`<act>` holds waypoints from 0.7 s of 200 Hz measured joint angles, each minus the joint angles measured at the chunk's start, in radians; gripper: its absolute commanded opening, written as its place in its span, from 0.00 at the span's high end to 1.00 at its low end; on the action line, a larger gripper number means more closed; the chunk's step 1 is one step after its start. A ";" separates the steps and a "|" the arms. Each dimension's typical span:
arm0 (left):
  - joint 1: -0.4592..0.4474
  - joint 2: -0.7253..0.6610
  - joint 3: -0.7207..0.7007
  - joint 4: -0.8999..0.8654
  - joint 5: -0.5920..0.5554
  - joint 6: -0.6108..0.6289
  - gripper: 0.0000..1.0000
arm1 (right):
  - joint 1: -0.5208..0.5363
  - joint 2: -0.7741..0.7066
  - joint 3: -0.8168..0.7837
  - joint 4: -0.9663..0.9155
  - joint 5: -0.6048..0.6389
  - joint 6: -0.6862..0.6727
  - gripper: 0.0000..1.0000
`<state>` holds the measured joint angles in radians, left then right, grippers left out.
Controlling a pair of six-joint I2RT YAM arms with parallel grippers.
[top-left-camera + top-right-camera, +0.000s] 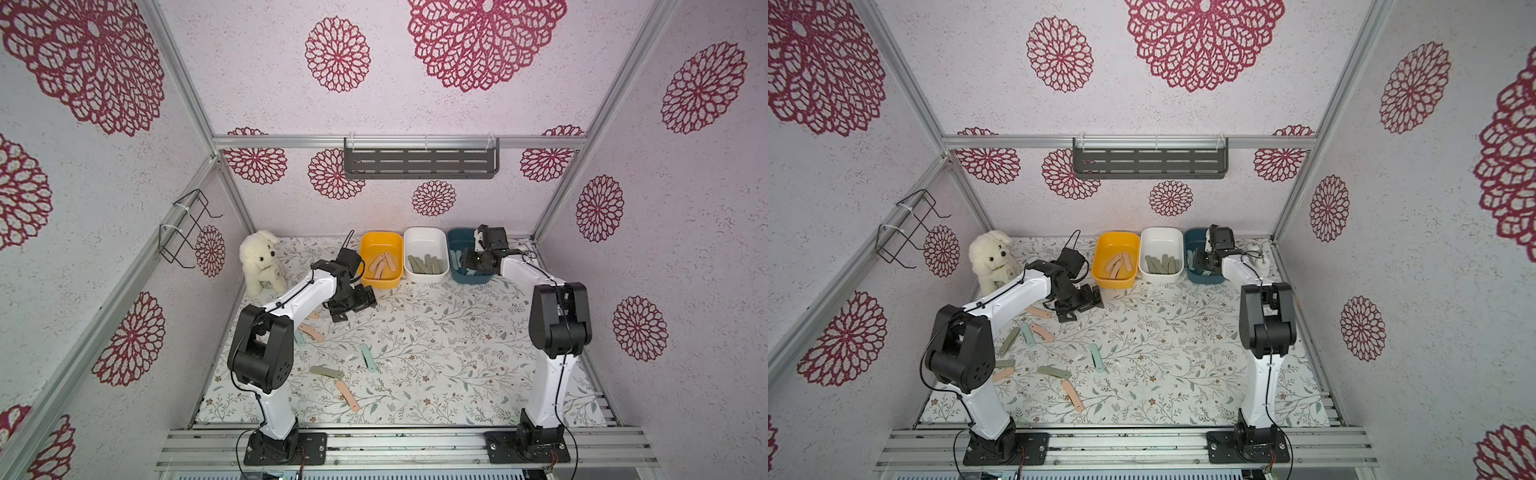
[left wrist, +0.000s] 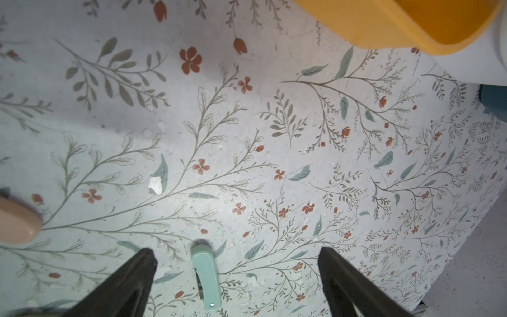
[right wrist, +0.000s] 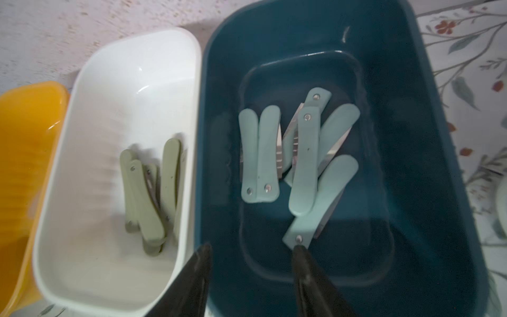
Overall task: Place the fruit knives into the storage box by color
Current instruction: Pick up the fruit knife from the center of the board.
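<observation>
Loose knives lie flat on the mat, all on the left arm's side. Nearest the front is a pink knife. Behind it lie an olive knife and a mint knife. Each is a flat bar with rounded ends and one rivet near one end.

Further back, the left gripper stands above the mat, just in front of the orange tub. Its jaws are spread wide and hold nothing.

The three tubs stand in a row at the back wall. The orange tub holds pink knives, the white tub holds olive knives, and the teal tub holds mint knives. Steel blade edges show along several folded mint handles. The right gripper is over the teal tub, jaws apart, gripping nothing. One fingertip is at the rivet end of the mint knife closest to it.
</observation>
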<state>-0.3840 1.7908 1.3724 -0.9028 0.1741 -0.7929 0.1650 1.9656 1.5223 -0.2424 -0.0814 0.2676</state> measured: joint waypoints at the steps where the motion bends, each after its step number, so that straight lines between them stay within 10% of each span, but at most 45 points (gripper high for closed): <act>1: -0.001 -0.003 -0.003 0.000 -0.002 -0.002 0.03 | 0.002 -0.005 -0.004 0.000 0.003 0.000 0.47; 58: -0.095 -0.224 -0.242 0.028 -0.066 -0.118 0.03 | 0.308 -0.337 -0.321 0.006 0.102 0.024 0.47; 140: -0.040 -0.483 -0.535 0.026 -0.151 -0.200 0.03 | 0.765 -0.225 -0.409 0.043 0.104 0.186 0.48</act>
<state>-0.4240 1.3075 0.8371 -0.8772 0.0227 -0.9932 0.9298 1.7409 1.1137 -0.1989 0.0227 0.4534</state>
